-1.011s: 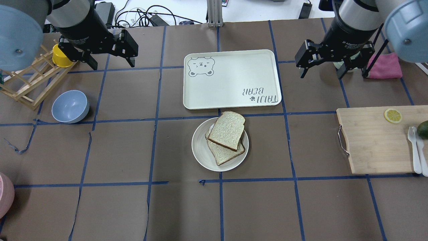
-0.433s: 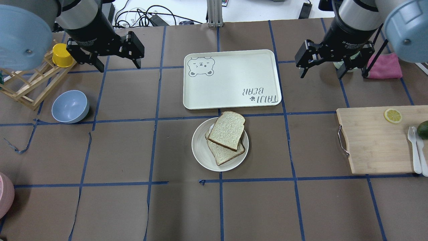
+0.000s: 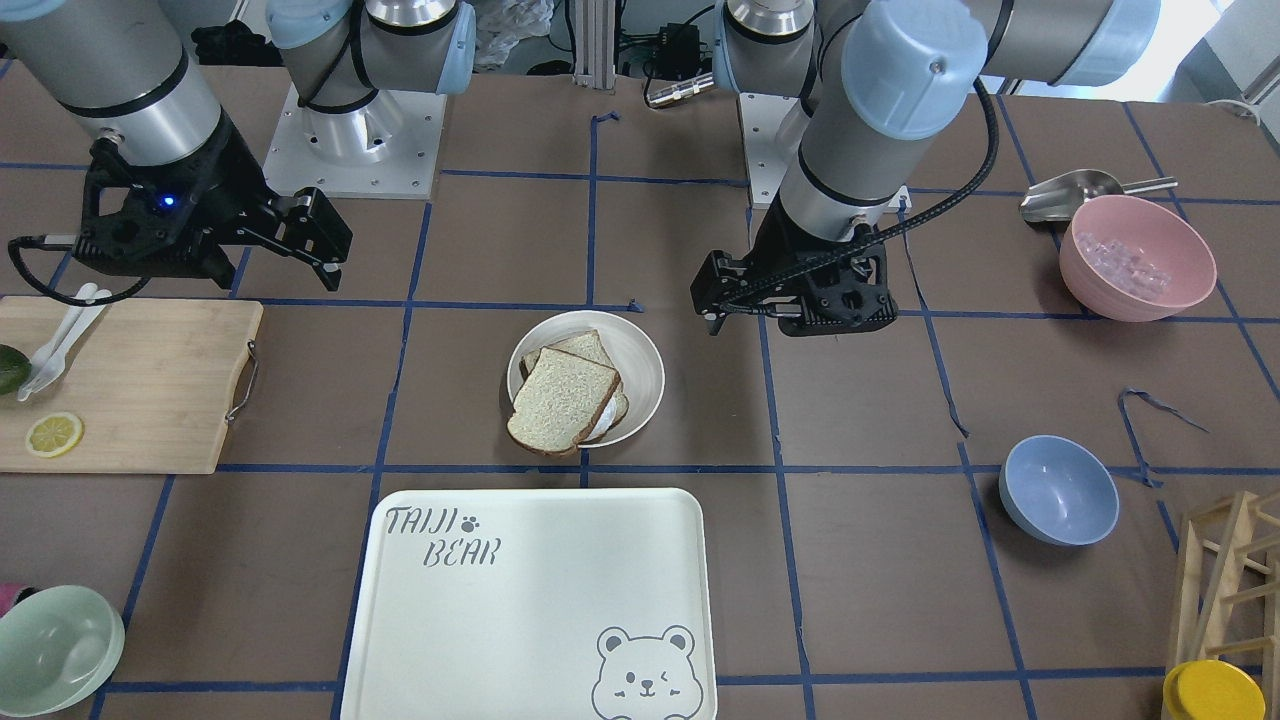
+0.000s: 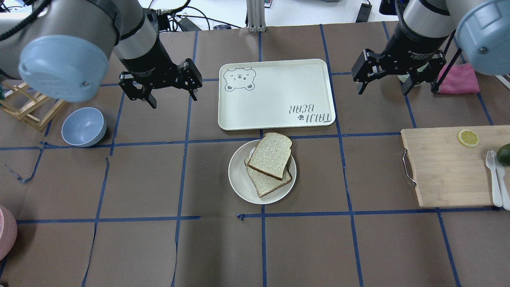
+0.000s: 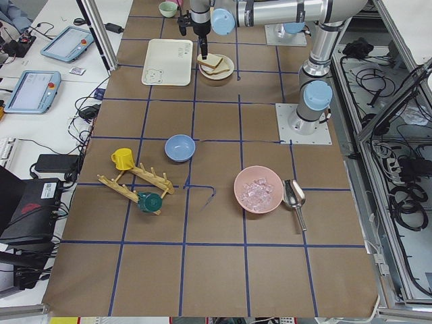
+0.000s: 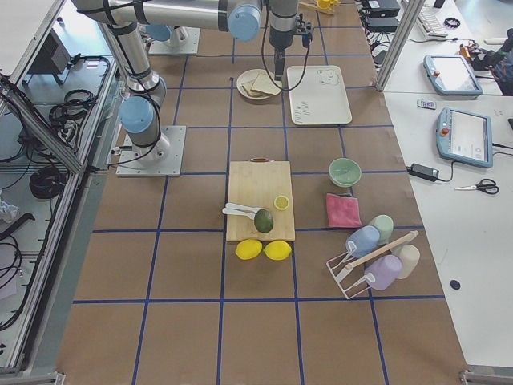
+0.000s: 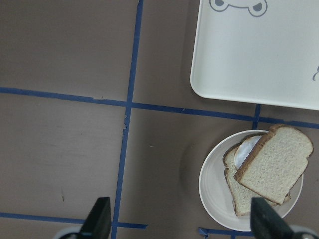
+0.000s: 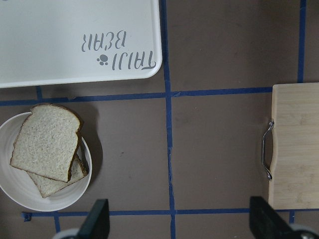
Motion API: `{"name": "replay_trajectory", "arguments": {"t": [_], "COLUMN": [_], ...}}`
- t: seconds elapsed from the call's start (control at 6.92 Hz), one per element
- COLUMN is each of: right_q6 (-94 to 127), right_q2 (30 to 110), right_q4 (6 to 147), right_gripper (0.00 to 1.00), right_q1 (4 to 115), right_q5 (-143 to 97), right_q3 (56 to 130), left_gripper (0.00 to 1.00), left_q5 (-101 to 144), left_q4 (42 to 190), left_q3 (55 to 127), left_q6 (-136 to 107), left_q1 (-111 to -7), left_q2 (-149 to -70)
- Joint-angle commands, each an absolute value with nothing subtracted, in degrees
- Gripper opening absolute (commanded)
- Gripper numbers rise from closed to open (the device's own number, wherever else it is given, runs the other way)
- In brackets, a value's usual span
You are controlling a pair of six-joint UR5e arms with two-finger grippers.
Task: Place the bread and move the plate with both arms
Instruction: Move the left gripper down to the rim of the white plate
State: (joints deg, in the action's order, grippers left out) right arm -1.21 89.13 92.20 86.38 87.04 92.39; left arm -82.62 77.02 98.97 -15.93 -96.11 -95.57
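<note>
The bread [image 4: 271, 154] lies tilted on a smaller slice in the round cream plate [image 4: 237, 175] at the table's middle, in front of the bear-print tray. It also shows in the front view [image 3: 560, 400] and in both wrist views [image 7: 274, 164] [image 8: 47, 142]. A white patch shows between the slices. My left gripper [image 4: 173, 97] is open and empty, hovering left of the tray and behind-left of the plate [image 7: 212, 194]. My right gripper [image 4: 383, 89] is open and empty, hovering right of the tray, behind-right of the plate [image 8: 20, 194].
The white bear-print tray [image 4: 275, 93] lies just behind the plate. A wooden cutting board [image 4: 446, 167] with a lemon slice, an avocado and cutlery sits at the right. A blue bowl [image 4: 83, 126] and a wooden rack [image 4: 28, 107] are at the left, a pink cloth [image 4: 462, 77] at the far right.
My left arm has swung right and nearer, from beside the rack to just left of the tray, its jaws still open. The right gripper has barely moved. Bread and plate are unmoved.
</note>
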Motion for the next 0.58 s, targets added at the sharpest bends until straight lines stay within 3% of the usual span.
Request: {"name": "replay_trajectory", "arguments": {"t": [0.0,0.43], "right_q6": [-1.58,-1.93], "right_q2": [89.12,89.12], "right_q4": [92.9,93.25], "right_gripper": [1.0,1.0], "right_q1": [86.31,86.31], "right_q5": [87.19,87.19], "right_q3": [93.07,93.08], "left_gripper": [0.97,0.97], "left_q5": [-78.49,-78.57], "left_q4": [67.54,52.68], "left_q3": [109.12,119.42], "left_q6": [-19.86,-23.91], "left_q1": [-97.37,-101.07], "left_q2": [-95.54,-97.03]}}
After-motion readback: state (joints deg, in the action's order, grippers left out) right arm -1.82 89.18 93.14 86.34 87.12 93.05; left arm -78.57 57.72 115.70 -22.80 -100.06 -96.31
